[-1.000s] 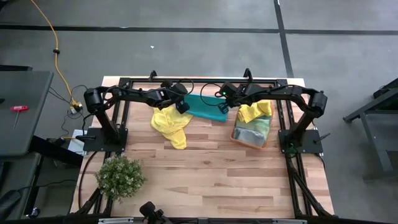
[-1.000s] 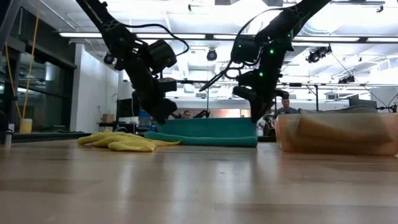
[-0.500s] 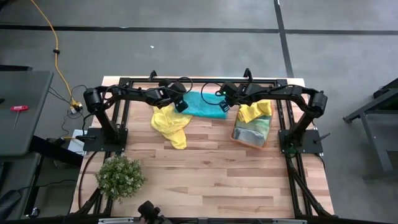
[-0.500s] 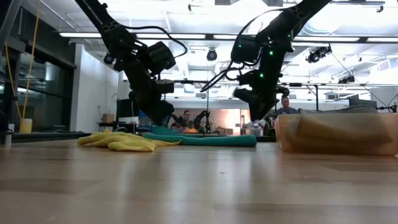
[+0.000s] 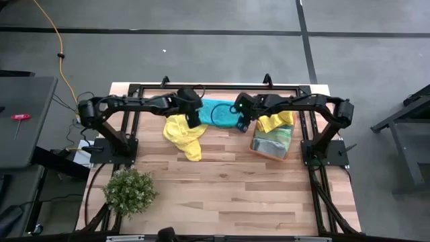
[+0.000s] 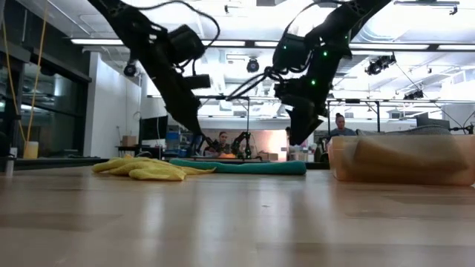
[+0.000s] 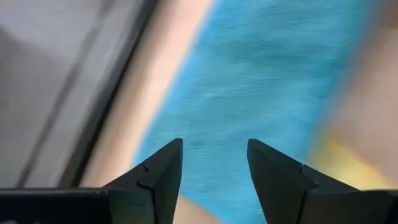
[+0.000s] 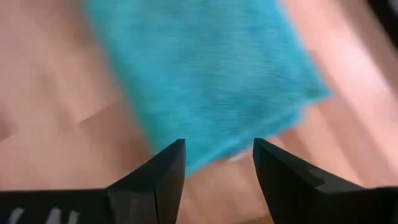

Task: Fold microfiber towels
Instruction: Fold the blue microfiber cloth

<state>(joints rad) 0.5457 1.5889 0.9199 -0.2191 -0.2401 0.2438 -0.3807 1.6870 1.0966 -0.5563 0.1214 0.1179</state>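
The teal towel [image 5: 216, 113] now lies flat near the desk's [image 5: 228, 188] far edge, where a second ago it stood as a taller fold between the arms. Both hands have let go: the left hand [image 5: 195, 121] hangs over its left end and the right hand [image 5: 241, 124] over its right end, each open and empty. This fold looks finished, so another fold of the teal towel is likely next.

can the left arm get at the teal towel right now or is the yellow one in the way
Probably yes. The left gripper hangs open above the near left edge of the teal towel, with only bare cloth between its jaws in the wrist view. The yellow towel lies beside it, nearer the front, not across that edge.
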